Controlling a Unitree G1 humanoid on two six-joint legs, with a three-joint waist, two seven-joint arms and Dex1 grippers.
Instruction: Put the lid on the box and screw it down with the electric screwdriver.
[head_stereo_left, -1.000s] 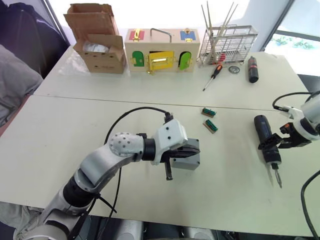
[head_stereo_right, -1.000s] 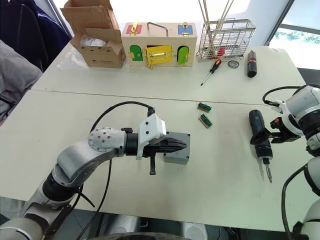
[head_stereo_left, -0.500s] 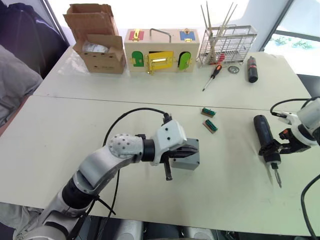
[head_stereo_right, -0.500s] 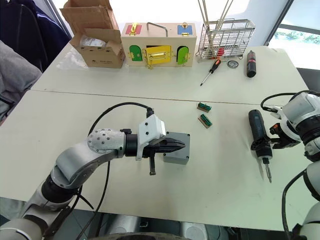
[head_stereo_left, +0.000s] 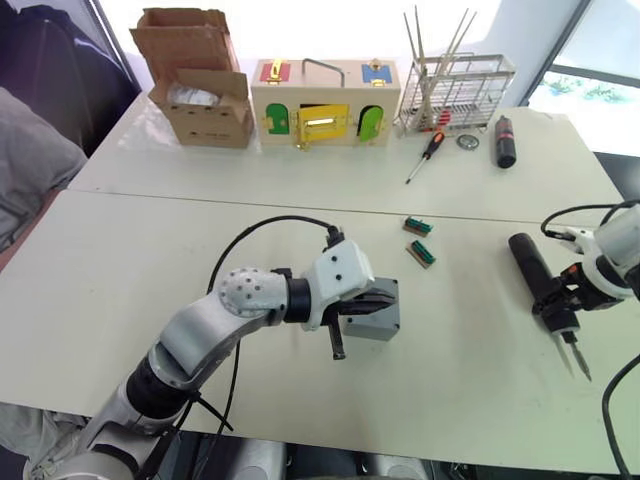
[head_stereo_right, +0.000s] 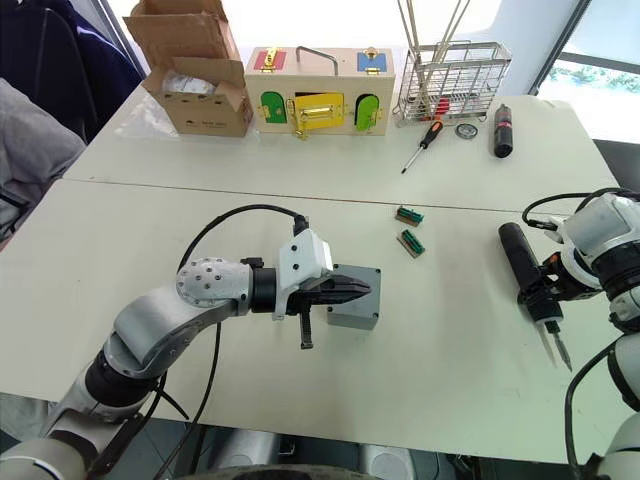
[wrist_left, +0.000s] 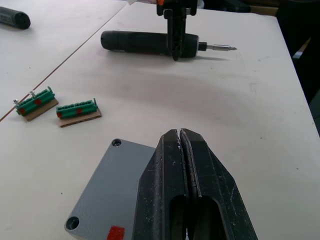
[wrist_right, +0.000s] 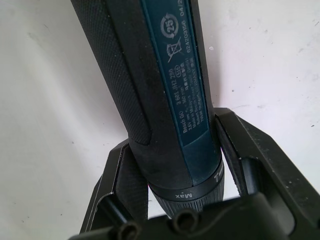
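lid (wrist_left: 107, 190): smooth matt grey plastic | electric screwdriver (wrist_right: 150, 90): textured matt grip, metal bit | table (head_stereo_left: 140, 260): matt

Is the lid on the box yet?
On. The left wrist view shows the lid closing the box, plain grey top, corner screw holes, no wires visible. Seating depth: cannot tell.

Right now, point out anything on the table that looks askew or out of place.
The dark blue-black cylindrical electric screwdriver lies at a slant near the table's right edge, the right end effector closed around it. Two small green terminal blocks lie loose mid-table. The lidded grey plastic box looks undamaged.
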